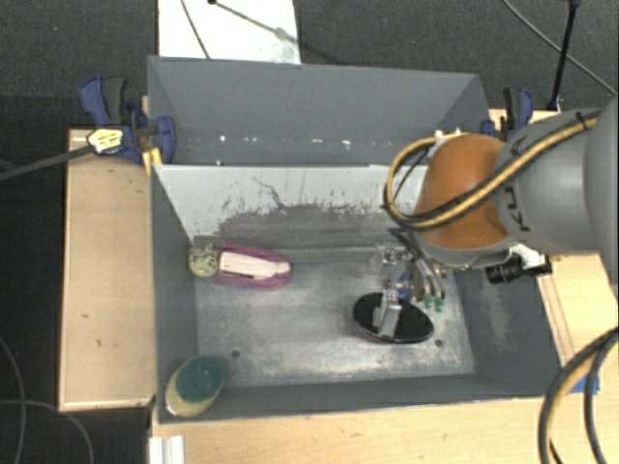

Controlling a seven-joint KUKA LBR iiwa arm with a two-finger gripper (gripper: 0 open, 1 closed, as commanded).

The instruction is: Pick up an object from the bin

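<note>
My gripper [392,317] hangs low over the right part of the bin floor, its fingers pointing down onto a flat black disc [418,329]. The disc lies on the floor, partly hidden by the fingers. Whether the fingers are round the disc's edge or just above it I cannot tell. A pink and white oblong thing [253,266] lies at the back left of the floor, with a small pale speckled lump [203,260] touching its left end.
A round yellow and green sponge-like thing [196,383] sits in the bin's front left corner. The arm with its orange cover and cables comes in from the right, above the bin's right wall.
</note>
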